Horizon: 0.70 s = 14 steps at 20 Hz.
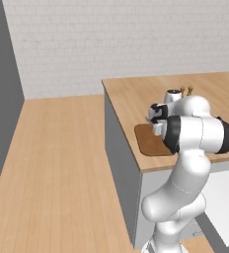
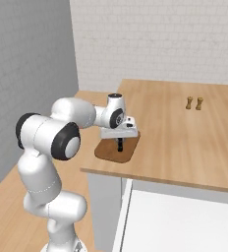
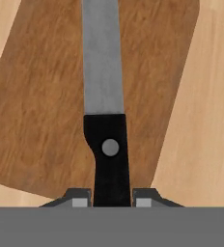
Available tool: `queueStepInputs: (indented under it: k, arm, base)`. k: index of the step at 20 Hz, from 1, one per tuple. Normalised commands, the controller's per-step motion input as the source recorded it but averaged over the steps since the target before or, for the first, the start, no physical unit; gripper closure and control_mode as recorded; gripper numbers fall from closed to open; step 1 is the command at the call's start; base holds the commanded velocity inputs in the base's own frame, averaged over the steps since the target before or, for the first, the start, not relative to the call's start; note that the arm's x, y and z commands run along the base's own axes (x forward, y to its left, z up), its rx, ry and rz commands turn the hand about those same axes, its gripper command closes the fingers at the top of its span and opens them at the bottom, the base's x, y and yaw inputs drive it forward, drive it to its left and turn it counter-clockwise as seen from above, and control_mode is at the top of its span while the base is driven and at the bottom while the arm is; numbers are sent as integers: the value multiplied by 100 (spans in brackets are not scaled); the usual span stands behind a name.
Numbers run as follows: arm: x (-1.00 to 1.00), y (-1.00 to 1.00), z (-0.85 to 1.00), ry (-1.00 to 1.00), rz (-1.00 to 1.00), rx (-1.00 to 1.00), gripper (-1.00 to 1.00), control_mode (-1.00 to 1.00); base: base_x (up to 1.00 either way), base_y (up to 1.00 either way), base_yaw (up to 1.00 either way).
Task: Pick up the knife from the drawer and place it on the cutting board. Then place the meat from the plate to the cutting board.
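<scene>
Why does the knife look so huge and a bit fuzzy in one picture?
Hand view: the camera sits right above the pincer, so the knife over the cutting board looks big with soft edges. Right base view: seen from farther off, the board is small, even light, no glare.

knife blade tip cut off by hand view's top edge, handle butt hidden between fingertips. cutting board half covered by arm in left base view. Two small items on countertop too small to identify.
</scene>
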Motion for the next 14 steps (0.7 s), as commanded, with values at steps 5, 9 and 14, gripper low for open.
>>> queueStepInputs:
  k: [5, 9, 14]
  arm:
    - [0, 0, -29, 0, -5, 0, 100, -100]
    - [0, 0, -33, 0, -5, 0, 100, -100]
    - [0, 0, -27, 0, -4, 0, 100, -100]
  base:
    - [0, 0, 0]
    - [0, 0, 0]
    - [0, 0, 0]
